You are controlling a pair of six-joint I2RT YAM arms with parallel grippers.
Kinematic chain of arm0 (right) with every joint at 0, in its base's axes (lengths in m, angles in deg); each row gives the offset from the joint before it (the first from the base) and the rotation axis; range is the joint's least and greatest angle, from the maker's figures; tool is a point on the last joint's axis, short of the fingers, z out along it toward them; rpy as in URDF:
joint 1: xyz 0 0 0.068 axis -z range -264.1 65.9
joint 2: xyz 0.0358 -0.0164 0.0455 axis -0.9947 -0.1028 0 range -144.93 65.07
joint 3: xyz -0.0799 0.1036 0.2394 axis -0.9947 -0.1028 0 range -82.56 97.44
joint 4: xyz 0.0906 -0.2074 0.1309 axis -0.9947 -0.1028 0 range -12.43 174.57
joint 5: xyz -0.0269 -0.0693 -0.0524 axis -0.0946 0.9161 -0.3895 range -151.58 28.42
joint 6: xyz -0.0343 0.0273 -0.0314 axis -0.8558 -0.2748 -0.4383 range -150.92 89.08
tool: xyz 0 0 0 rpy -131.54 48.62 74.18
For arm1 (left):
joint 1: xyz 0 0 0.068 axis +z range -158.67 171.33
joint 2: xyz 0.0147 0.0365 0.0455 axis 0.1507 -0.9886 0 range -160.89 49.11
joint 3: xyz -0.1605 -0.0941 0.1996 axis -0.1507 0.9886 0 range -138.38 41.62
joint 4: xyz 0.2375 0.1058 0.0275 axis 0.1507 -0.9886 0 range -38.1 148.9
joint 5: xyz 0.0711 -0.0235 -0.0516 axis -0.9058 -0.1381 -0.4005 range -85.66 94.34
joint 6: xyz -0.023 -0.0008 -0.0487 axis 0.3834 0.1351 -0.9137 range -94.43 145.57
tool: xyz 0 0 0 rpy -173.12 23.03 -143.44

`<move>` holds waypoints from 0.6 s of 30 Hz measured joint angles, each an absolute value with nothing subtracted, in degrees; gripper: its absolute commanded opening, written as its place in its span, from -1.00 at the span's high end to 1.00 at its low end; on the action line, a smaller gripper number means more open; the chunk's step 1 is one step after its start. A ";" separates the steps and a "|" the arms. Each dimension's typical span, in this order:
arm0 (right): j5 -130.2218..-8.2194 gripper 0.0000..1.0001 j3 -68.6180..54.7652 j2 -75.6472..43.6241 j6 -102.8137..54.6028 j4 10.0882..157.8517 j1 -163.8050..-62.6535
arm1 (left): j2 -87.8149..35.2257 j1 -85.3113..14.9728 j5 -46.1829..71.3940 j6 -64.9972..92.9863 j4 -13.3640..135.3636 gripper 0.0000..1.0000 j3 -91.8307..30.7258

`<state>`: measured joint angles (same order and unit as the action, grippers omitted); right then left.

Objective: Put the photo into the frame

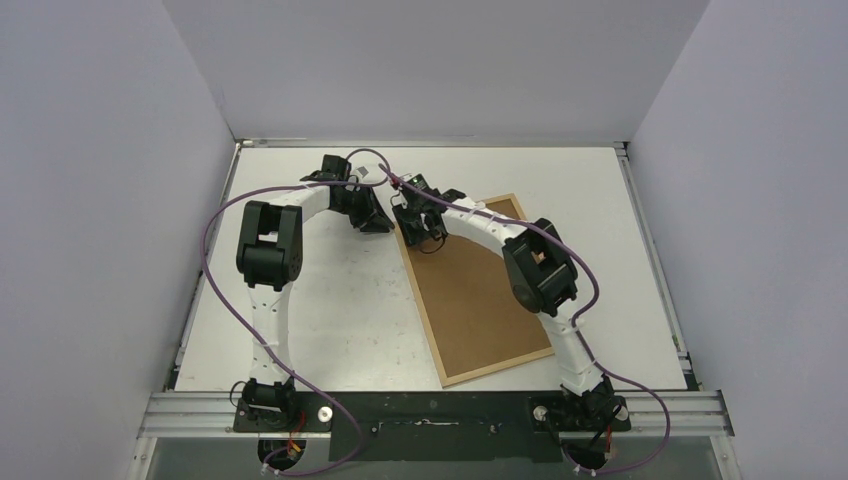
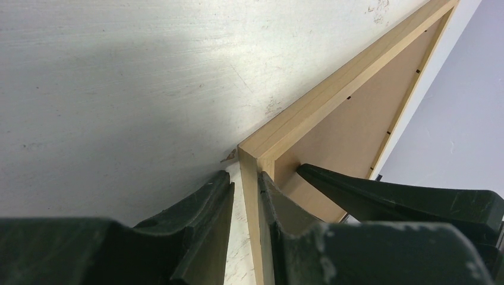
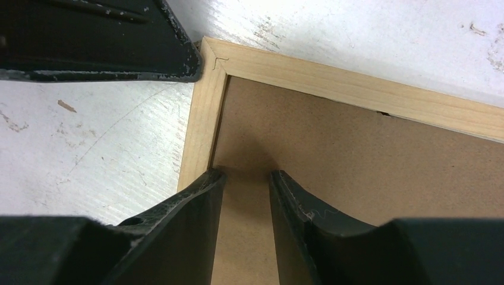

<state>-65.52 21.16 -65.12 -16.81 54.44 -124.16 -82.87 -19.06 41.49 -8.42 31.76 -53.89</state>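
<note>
The light-wood frame (image 1: 498, 369) lies flat on the table, right of centre, with a brown backing board (image 1: 480, 300) filling it. The photo is out of view. My left gripper (image 1: 375, 222) is at the frame's far left corner. In the left wrist view its jaws (image 2: 245, 178) straddle the frame's rail (image 2: 333, 89): the right finger rests against the rail's inner side and a thin gap shows at the left finger. My right gripper (image 3: 246, 173) stands open just inside that corner, tips down on the backing board (image 3: 368, 166), nothing between them.
White table (image 1: 330, 320) with grey walls on three sides. The two grippers are almost touching at the frame's corner; a left finger (image 3: 119, 41) shows in the right wrist view. The arms' bases and purple cables sit at the near edge.
</note>
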 measured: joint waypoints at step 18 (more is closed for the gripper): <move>-72.37 0.23 20.09 -64.77 -14.89 55.86 -121.95 | -82.92 -19.06 41.67 -8.42 31.67 0.55 -53.95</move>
<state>-72.37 20.09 -64.77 -14.89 55.86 -121.95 -82.92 -19.06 41.67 -8.42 31.67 -53.95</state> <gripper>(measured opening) 0.403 0.224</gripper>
